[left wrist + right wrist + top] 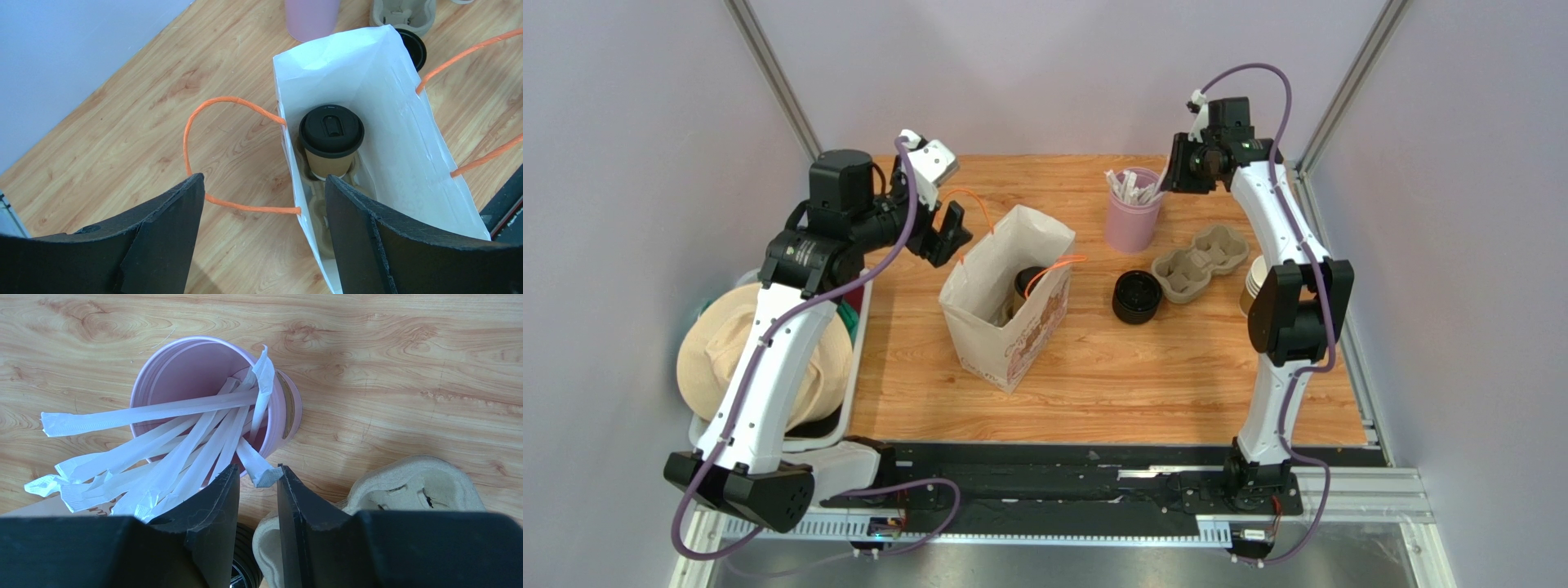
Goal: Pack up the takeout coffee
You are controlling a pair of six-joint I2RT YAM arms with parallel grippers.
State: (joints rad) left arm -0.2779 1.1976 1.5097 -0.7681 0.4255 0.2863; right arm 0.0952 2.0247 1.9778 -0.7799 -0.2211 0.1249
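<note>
The takeout coffee [331,130] is pictured standing upright, black lid on, deep inside the open paper bag [399,153] at the middle of the wooden table [1136,380]. It is seated on what appears to be a moulded pulp tray [319,211] on the bag's floor. The left gripper [264,233] is held above the bag's left edge, its jaws spread wide with nothing between them.

Toward the back of the table, a pink cup [184,367] is seen filled with white paper-wrapped sticks [153,410] fanned over its rim. The right gripper [258,496] is poised just over that cup, jaws drawn narrow, with the end of one stick at its fingertips; whether the stick is pinched cannot be told. Beside the pink cup, an empty pulp cup carrier [417,484], a stack of black lids [1136,298] and a stack of brown cups [1254,284] are laid out.
</note>
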